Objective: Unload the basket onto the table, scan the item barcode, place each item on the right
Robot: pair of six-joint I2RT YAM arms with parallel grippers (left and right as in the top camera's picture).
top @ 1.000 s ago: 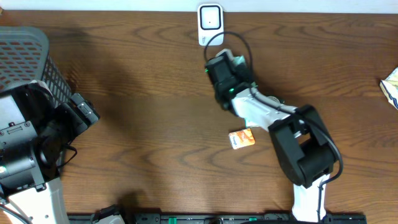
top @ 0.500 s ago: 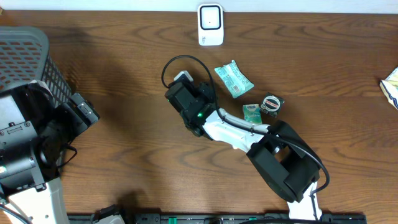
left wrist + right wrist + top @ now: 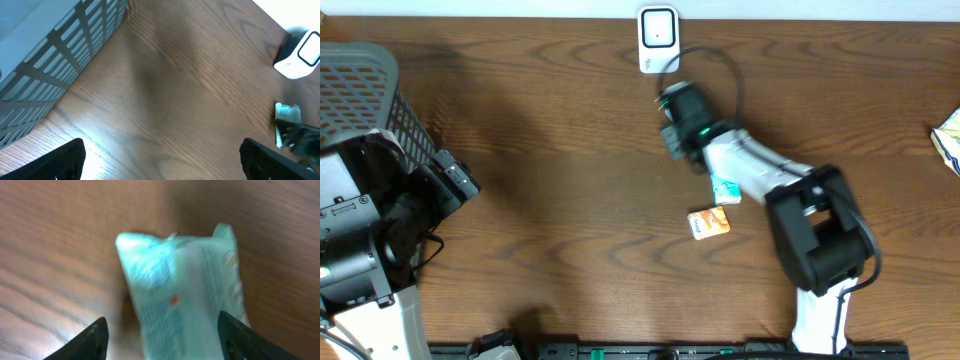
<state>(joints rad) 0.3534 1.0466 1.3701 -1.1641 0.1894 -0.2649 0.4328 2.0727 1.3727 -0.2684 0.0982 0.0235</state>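
In the right wrist view a teal-green packet [image 3: 185,295] lies on the wood between my right gripper's [image 3: 167,340] fingers, with a red dot on its face. The jaws stand open, with a gap on the left side. From overhead, my right gripper [image 3: 676,125] hovers just below the white scanner [image 3: 658,38] and hides that packet. The left wrist view shows the packet [image 3: 287,112] below the scanner [image 3: 300,50]. My left gripper [image 3: 162,160] is open and holds nothing, far to the left by the basket.
A grey mesh basket [image 3: 365,75] stands at the far left. An orange packet [image 3: 709,222] and a small green packet [image 3: 725,188] lie beside the right arm. Another wrapped item [image 3: 950,135] sits at the right edge.
Half a second ago the right arm was swung out to the left of the packets. It is now back below the scanner and covers the green packet. The left arm has not moved.
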